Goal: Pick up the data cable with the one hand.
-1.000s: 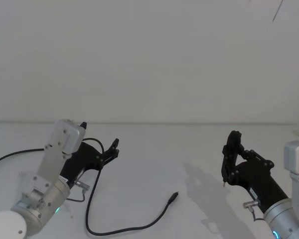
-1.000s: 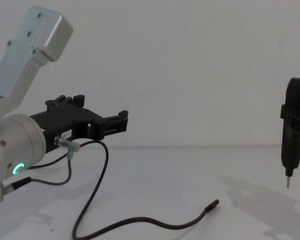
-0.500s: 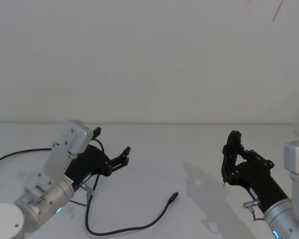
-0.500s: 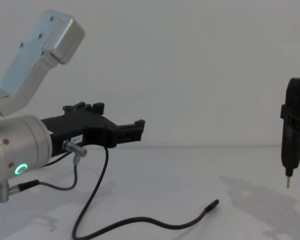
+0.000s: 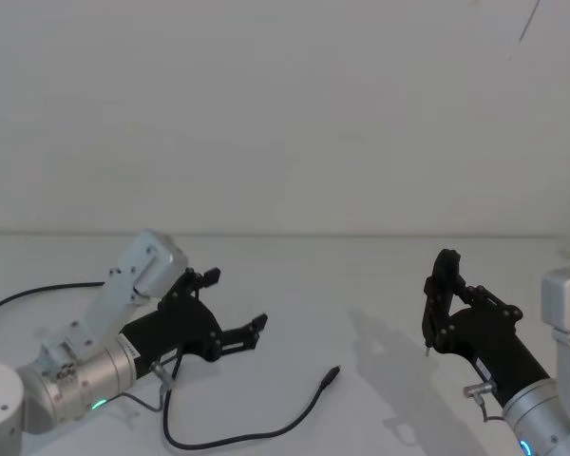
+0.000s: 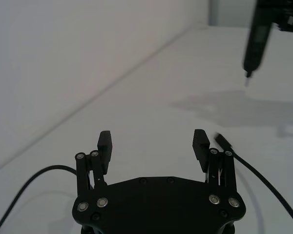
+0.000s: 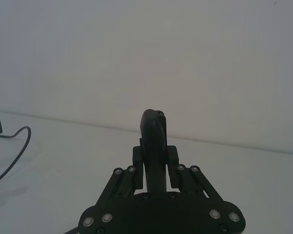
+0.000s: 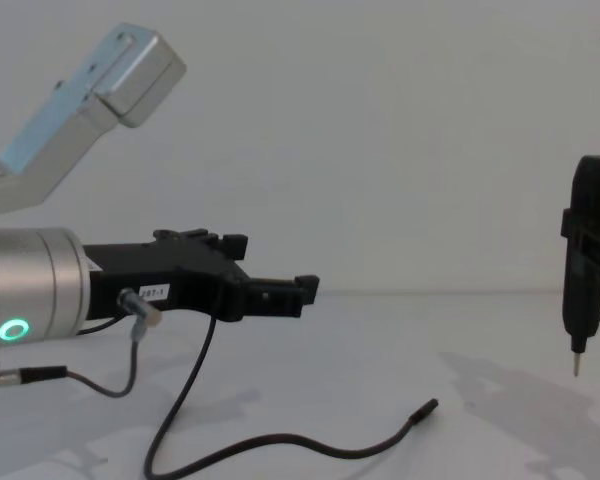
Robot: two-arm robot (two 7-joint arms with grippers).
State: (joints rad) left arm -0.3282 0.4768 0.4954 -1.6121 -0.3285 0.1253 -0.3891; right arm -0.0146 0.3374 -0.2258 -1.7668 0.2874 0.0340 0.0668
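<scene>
The data cable (image 5: 266, 435) lies on the white table as a thin black curve, its small plug (image 5: 333, 373) pointing to the right. It also runs low across the chest view (image 8: 300, 441). My left gripper (image 5: 236, 299) hovers open above the table, left of the plug and apart from the cable, with nothing between its jaws (image 6: 153, 137). In the left wrist view the plug (image 6: 219, 140) shows just beyond one fingertip. From the chest it reaches level to the right (image 8: 272, 265). My right gripper (image 5: 446, 294) stands at the right, shut on a slim dark upright tool (image 8: 587, 260) with a pin tip.
A thin dark wire with a silver connector (image 8: 130, 300) hangs from my left wrist. The data cable (image 5: 28, 294) runs off the table's left side. The table (image 5: 361, 275) meets a plain wall at the back.
My left gripper has swung forward and to the right, levelling out and coming lower and closer to the cable's plug. The right arm and the cable have not moved.
</scene>
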